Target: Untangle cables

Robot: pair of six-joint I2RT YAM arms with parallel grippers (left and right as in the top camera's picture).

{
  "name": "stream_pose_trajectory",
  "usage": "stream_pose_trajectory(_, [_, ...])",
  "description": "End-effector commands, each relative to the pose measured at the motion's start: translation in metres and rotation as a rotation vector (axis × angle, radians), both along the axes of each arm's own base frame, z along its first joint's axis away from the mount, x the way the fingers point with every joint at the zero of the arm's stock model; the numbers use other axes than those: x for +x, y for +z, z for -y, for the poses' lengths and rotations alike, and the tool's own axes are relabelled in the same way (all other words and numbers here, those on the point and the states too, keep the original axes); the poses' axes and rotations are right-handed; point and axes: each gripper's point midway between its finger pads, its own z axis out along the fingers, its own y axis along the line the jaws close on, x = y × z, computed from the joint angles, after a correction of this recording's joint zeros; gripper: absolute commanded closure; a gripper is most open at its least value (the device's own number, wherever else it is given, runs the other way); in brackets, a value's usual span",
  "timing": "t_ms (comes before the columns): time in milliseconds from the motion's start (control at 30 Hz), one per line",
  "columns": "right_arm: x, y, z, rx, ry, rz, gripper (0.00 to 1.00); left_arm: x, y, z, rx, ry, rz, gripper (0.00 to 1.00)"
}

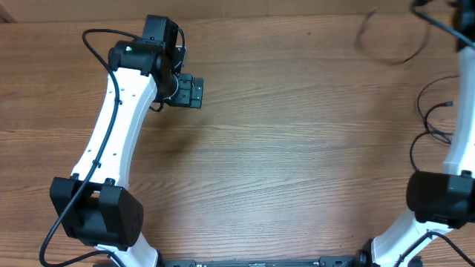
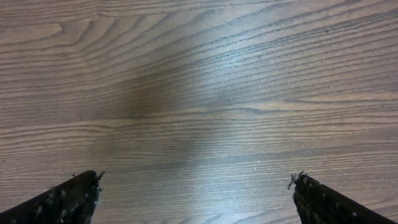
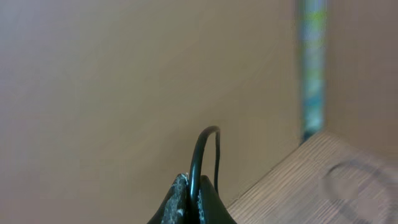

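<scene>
Cables (image 1: 419, 110) lie in thin loops at the right edge of the table (image 1: 297, 170), just beside the right arm (image 1: 460, 148). Their long axis runs roughly front to back along that arm. A blurred loop (image 1: 404, 61) near the top right corner appears to hang above the wood, probably part of the held cable (image 3: 200, 149). Right end effector (image 3: 189, 202): fingers together, clamped on that cable, which arches up out of the tips. Left end effector (image 1: 190, 91): fingers wide apart over bare wood, holding nothing. The cables lie well to its right, across the table, so the right arm is far nearer. Judged need: the left arm can stay where it is while the right arm handles the cables.
</scene>
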Motion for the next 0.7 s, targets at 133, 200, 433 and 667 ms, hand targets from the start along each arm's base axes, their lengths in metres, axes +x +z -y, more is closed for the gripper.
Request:
stream_pose_trajectory(133, [0.009,-0.048,0.048,-0.026,-0.007,-0.128,0.96,-0.002,-0.005,0.002,-0.003,0.014,-0.016,0.00])
stream_pose_trajectory(200, [0.014,-0.065,0.050,-0.012,-0.005,-0.165,0.96,-0.002,-0.005,0.002,-0.003,0.014,-0.016,0.00])
stream_pose_trajectory(433, [0.024,-0.123,0.054,0.034,-0.001,-0.302,0.60,-0.002,-0.005,0.002,-0.003,0.014,-0.016,0.00])
stream_pose_trajectory(667, [0.022,-0.155,0.057,0.066,-0.004,-0.389,0.29,-0.002,-0.005,0.002,-0.003,0.014,-0.016,0.00])
